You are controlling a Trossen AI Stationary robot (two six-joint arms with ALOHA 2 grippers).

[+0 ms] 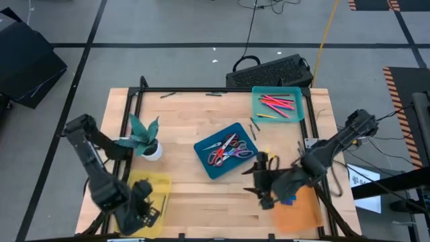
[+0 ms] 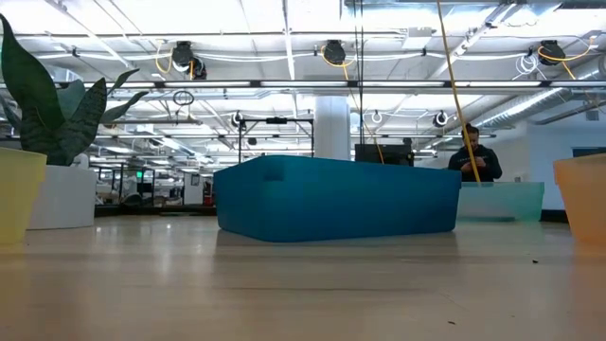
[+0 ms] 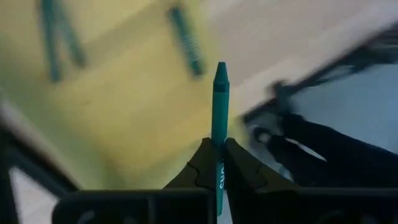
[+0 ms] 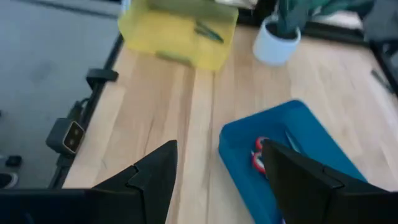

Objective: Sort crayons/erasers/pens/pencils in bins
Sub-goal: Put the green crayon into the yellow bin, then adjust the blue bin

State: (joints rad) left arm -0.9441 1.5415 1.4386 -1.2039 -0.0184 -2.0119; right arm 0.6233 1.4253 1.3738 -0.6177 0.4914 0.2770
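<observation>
Left end effector (image 3: 217, 163) clenched on green crayon (image 3: 220, 106), poised above yellow bin (image 1: 149, 187) at tabletop's near-left corner. Right end effector (image 4: 217, 180) released, empty, beside orange bin (image 1: 299, 214). Best lowered closer before letting go, so crayon lands inside rim.

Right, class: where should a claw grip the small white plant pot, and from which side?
Grip the white pot across its wall, coming in level from the side facing the dark blue bin, where bare table shows. The leaves spread above the rim, so a top approach would likely crush them. The open right claw is free; the left claw holds a teal crayon.
</observation>
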